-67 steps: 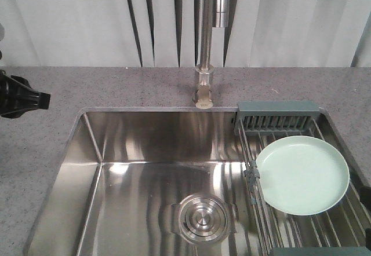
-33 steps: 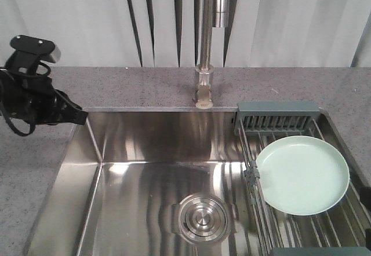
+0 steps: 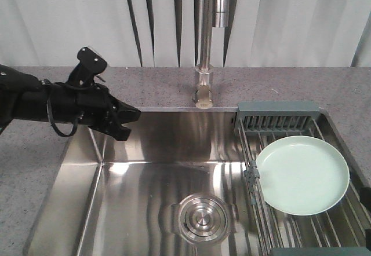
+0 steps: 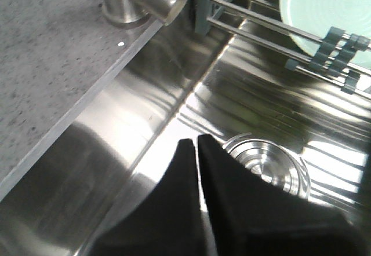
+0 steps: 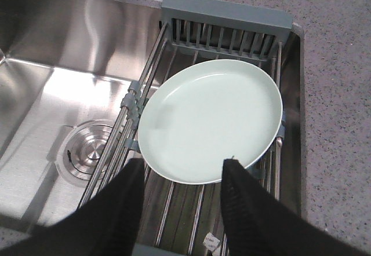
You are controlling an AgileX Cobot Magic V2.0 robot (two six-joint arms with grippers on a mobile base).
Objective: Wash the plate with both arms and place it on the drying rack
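The plate [image 3: 302, 175] lies flat on the steel rods of the drying rack [image 3: 278, 117], which spans the sink [image 3: 145, 169] at its 3 o'clock side; the slotted caddy sits at the plate's 12 o'clock. The left gripper [image 3: 127, 123] reaches in from 9 o'clock over the sink's back-left corner, jaws pressed together on nothing, as the left wrist view shows. The right gripper [image 5: 182, 172] hovers near the plate's 4 o'clock side, jaws spread; whether either fingertip touches the rim is hard to judge. The faucet [image 3: 204, 88] stands on the counter [image 3: 52, 152] at 12 o'clock.
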